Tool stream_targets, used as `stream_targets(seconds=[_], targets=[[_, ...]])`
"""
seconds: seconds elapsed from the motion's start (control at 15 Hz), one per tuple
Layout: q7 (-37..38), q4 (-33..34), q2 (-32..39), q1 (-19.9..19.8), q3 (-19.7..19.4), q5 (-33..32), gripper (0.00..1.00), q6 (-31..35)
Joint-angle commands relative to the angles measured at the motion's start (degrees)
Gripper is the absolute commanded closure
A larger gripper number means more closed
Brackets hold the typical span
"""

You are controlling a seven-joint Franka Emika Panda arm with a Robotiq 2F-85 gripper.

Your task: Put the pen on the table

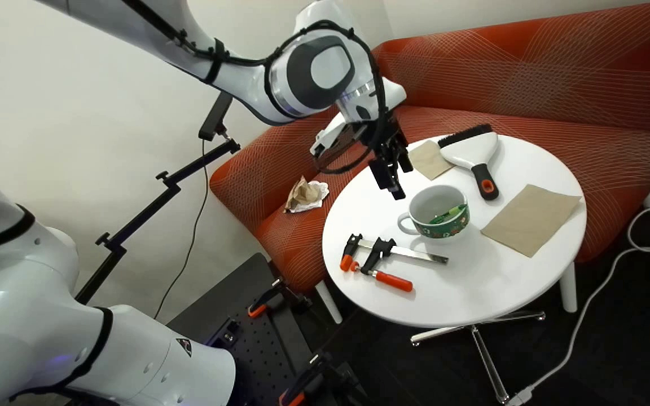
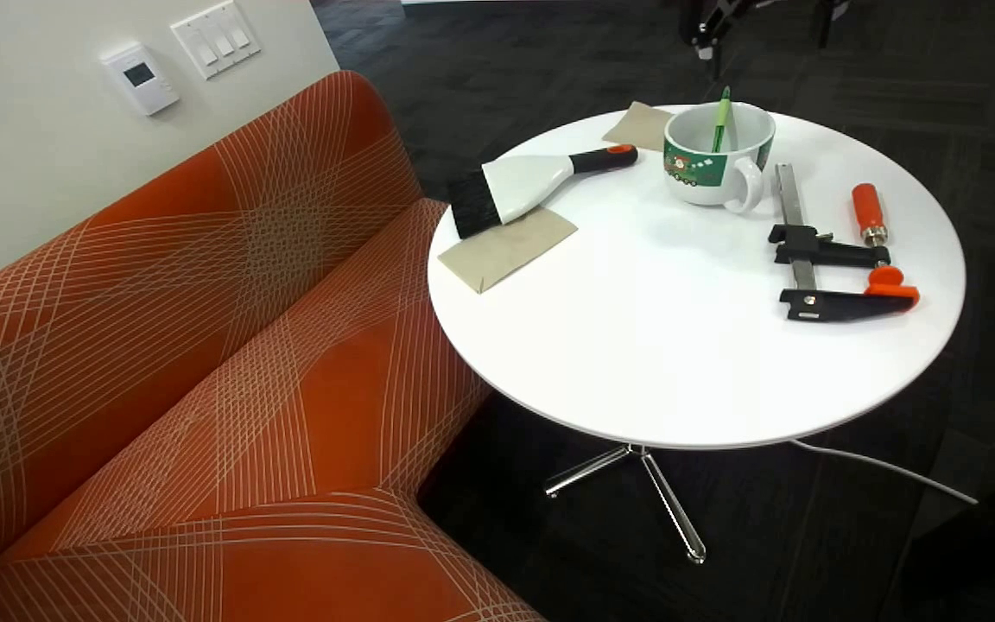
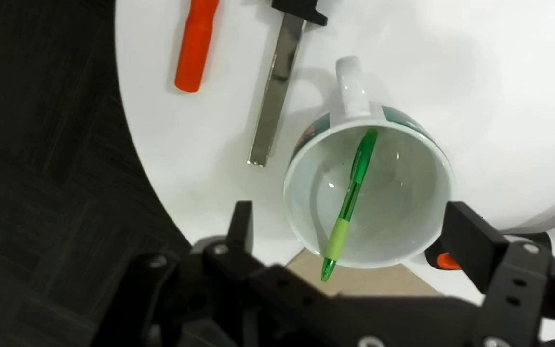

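Green ballpoint pen: not yet grasped. At the Robotiq gripper, a wide gap between black fingers, and nothing held. Hangs above the Christmas mug, touching neither rim nor pen. From hand to pen: downward, within that gap in the wrist view, inside the mug. Leans there with clip end low, on the side of the handle, and writing tip poking past the opposite rim. Long axis: slightly aslant, otherwise square across the closing line; probably suits a pinch with little turning. Finger spread: looks wider than the mug's mouth; may need narrowing, or a shift toward the projecting tip, to avoid catching the rim. Farther out on the round white table: bar clamp, hand brush, brown paper napkins. Beyond, a red-orange sofa.
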Motion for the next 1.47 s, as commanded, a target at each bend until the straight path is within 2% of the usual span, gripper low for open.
stream_targets(seconds=[0.0,0.13,0.2,0.33,0.53,0.73,0.8,0.87,0.93,1.13,1.4], targets=[[-3.4,1.9,4.2,1.2,-2.2,4.0,0.00,6.2],[-4.2,2.4,5.9,1.9,-3.1,5.9,0.00,8.4],[-4.4,2.7,6.5,2.2,-3.5,6.5,0.22,9.0],[-4.6,3.3,7.5,3.2,-4.5,7.5,0.32,9.6],[-4.2,4.6,9.1,4.5,-5.7,8.3,0.54,9.4],[-3.5,6.4,11.0,5.8,-7.1,8.6,0.58,8.8],[-3.4,7.0,11.8,6.0,-7.6,8.7,0.51,8.6],[-3.2,7.7,12.6,6.3,-8.1,8.7,0.55,8.4],[-3.2,8.3,13.4,6.5,-8.4,8.9,0.52,8.2],[-3.2,10.4,16.0,6.7,-9.2,9.8,0.51,7.6],[-3.1,13.0,18.9,7.2,-10.0,11.2,0.57,7.1]])
